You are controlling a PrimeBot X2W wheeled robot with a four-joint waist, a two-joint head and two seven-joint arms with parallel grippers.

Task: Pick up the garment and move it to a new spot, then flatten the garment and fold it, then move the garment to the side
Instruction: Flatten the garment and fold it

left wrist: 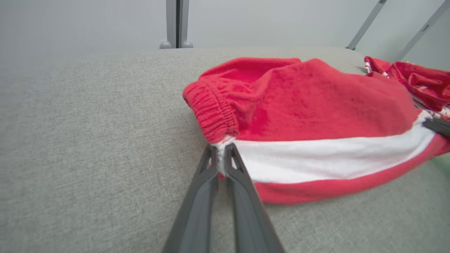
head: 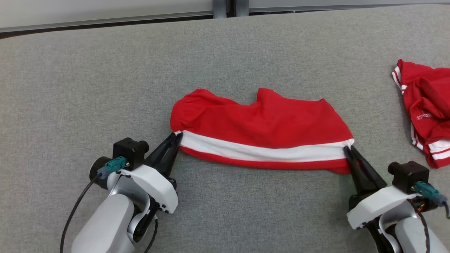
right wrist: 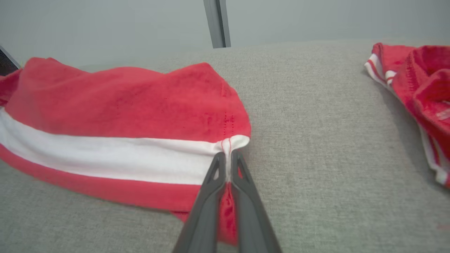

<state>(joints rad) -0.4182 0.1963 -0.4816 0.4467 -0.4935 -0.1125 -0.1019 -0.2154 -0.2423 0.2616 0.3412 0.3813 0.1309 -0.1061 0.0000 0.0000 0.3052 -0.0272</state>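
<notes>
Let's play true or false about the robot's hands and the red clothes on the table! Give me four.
1. The left gripper pinches one end of the red garment. True.
2. The right gripper is open, away from it. False: it is shut on the other end.
3. A white stripe runs along the garment. True.
4. Nothing else lies on the table. False: another red garment lies at its right side.

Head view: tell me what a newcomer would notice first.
The red garment with a white stripe, stretched across the middle of the grey table. The left gripper is shut on its left end and the right gripper on its right end, at the stripe. A second red-and-white garment lies crumpled at the far right.
</notes>
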